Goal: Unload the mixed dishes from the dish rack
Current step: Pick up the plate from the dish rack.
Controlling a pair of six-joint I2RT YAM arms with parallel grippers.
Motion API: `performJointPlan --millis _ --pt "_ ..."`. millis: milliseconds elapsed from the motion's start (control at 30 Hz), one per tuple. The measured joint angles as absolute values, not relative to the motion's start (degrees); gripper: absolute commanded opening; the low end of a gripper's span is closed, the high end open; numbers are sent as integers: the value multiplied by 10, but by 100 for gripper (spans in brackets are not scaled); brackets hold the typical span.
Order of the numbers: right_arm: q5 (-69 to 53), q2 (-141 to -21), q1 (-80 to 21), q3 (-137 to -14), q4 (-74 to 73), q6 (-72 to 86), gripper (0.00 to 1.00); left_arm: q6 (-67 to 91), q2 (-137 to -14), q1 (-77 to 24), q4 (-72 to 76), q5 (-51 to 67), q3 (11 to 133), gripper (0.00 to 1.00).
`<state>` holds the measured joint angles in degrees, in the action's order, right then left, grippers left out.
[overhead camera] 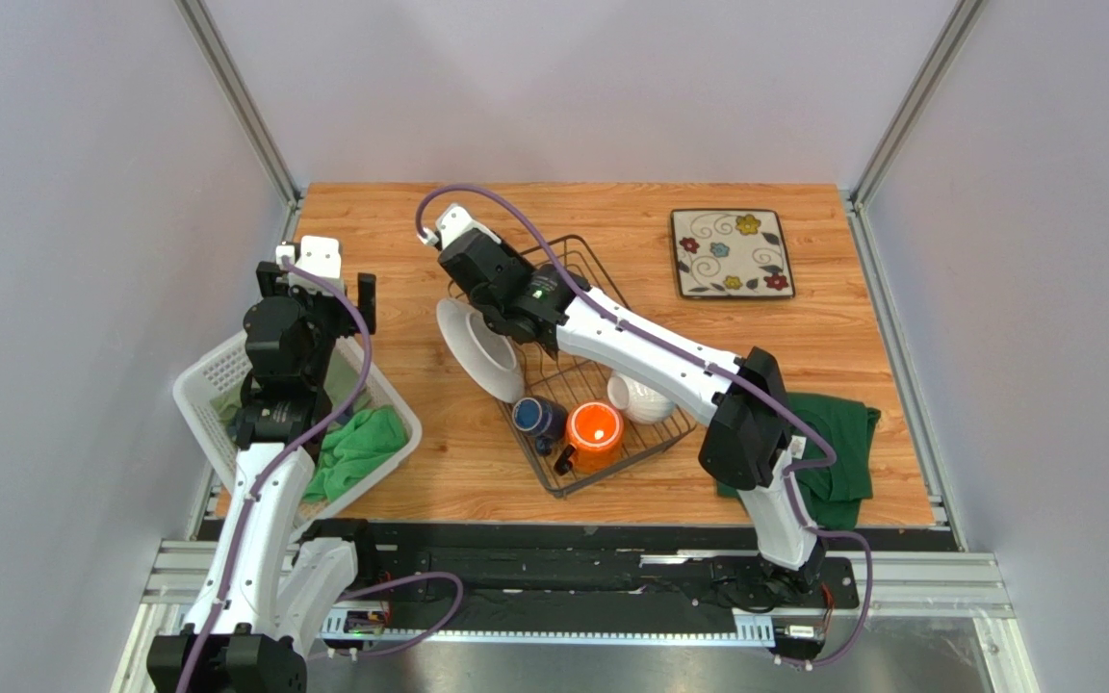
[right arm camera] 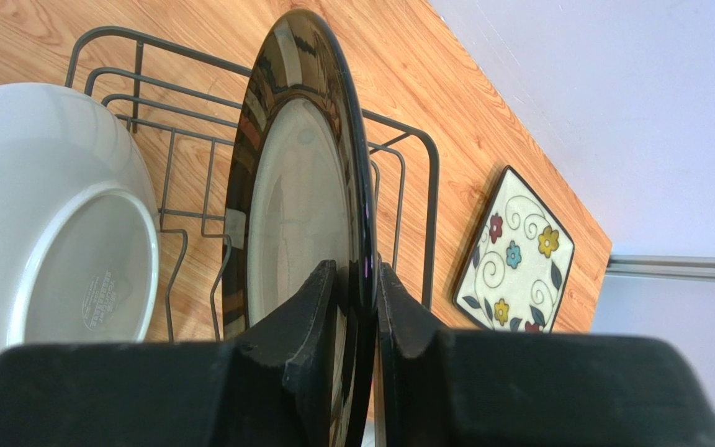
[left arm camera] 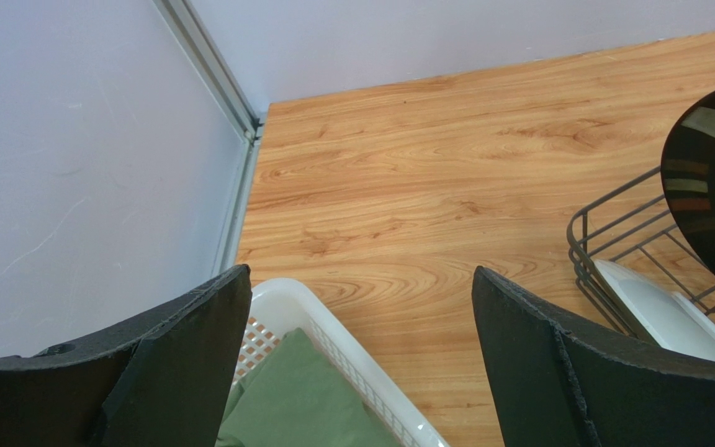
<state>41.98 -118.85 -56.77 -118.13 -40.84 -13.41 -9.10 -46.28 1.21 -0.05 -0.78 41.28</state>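
My right gripper [right arm camera: 357,279] is shut on the rim of a round plate with a dark rim [right arm camera: 301,186], which stands upright in the black wire dish rack [right arm camera: 408,186]. Beside it leans a round white plate [right arm camera: 63,233]. From the top view, the rack [overhead camera: 575,376] also holds the white plate [overhead camera: 477,351], a dark blue mug [overhead camera: 536,419], an orange mug [overhead camera: 595,429] and a white ribbed bowl [overhead camera: 641,397]. The square cream floral plate [overhead camera: 731,253] lies flat on the table at the back right. My left gripper [left arm camera: 361,279] hangs open and holds nothing, above the basket's corner.
A white slotted basket [overhead camera: 213,383] with a green cloth [overhead camera: 358,441] sits at the left under my left arm. A dark green cloth [overhead camera: 835,433] lies at the right front. Grey walls close in the wooden table on three sides.
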Motion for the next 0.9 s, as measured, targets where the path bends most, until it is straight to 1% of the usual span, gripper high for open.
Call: performJointPlan --millis 633,900 --pt "422 -1162 -567 -1219 -428 -133 0 -91 -463 12 -1 -8 413 96" --pt "421 -1141 -550 -1232 -437 -133 0 -91 -463 12 -1 -8 413 96"
